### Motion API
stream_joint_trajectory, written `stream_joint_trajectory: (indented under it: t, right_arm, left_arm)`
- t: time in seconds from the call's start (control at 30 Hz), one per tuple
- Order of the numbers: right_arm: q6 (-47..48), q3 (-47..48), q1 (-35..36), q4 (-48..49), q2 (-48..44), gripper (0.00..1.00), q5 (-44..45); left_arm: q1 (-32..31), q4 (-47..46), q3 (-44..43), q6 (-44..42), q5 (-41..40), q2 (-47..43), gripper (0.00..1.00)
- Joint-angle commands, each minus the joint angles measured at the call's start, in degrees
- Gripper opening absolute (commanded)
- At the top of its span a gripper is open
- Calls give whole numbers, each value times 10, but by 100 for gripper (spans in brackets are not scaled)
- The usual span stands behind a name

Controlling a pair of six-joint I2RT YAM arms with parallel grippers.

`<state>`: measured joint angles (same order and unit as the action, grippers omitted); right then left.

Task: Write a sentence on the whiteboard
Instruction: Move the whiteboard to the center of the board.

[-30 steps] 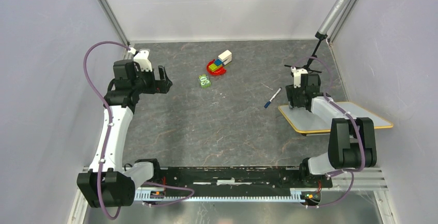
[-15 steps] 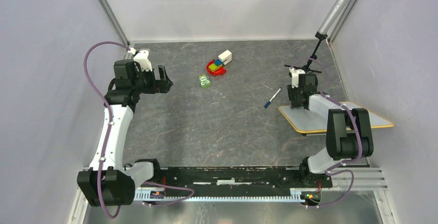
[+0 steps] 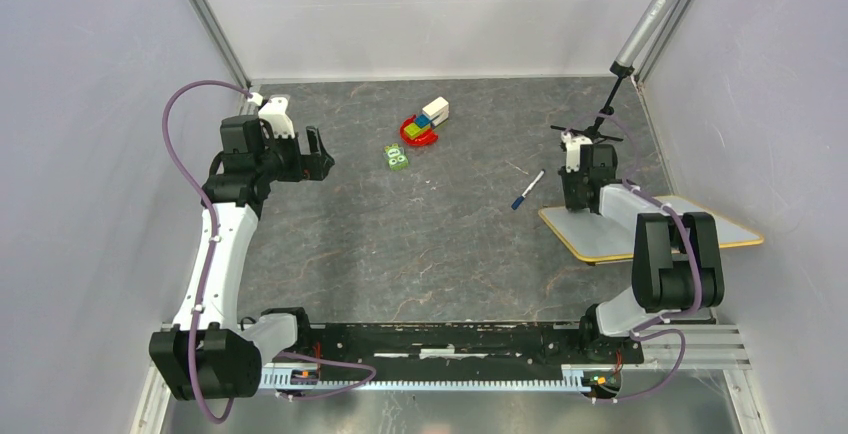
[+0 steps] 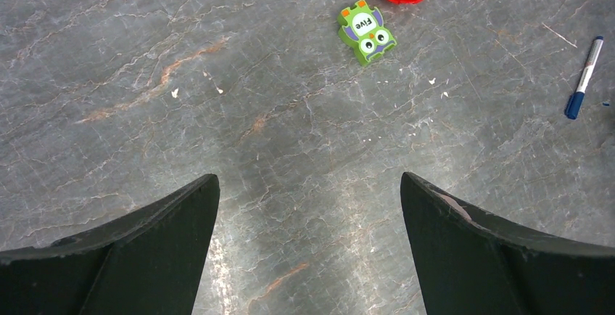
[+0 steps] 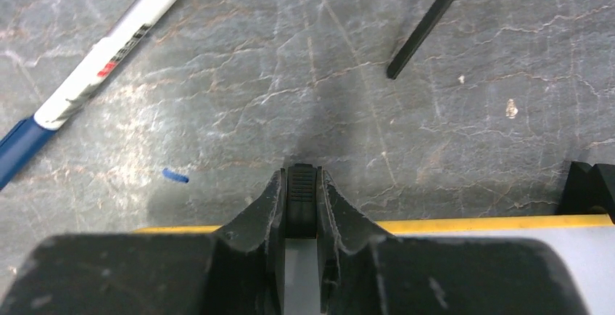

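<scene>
The right gripper [image 5: 302, 177] is pinching the rim of the flat white, yellow-rimmed whiteboard [image 3: 592, 236] at the table's [image 3: 440, 244] right edge. The left gripper [image 4: 308, 178] is hanging open. Keeping that pinch square on the rim should stop the board pivoting.

From high above and behind both arm bases, looking down and forward over the whole counter [image 3: 420, 254]. From the left wrist, held well up, tilted down past the wide-apart left tool [image 4: 308, 178] toward the green owl block [image 4: 367, 32] and blue marker [image 4: 584, 77], both also caught from overhead. From the right wrist, very close, just above the whiteboard [image 5: 471, 222] rim, likewise catching that marker.
</scene>
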<state>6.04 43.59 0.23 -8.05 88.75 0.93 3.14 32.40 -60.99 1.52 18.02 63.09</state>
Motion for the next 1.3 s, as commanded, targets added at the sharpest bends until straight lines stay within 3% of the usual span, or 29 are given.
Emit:
stream_joint_trajectory:
  t: [0.0,0.37,1.27]
  right_arm:
    - [27,-36,38,-82,-17,0,-68]
    - [133,-16,167,-110,-11,0,-86]
    - [384,223,512,-257,200,0,-107]
  left_arm:
    - [0,-24,-4,23,-4,2,100]
    - [-1,-23,-2,24,12,6,100]
    - [0,-14,9,11,24,2,100]
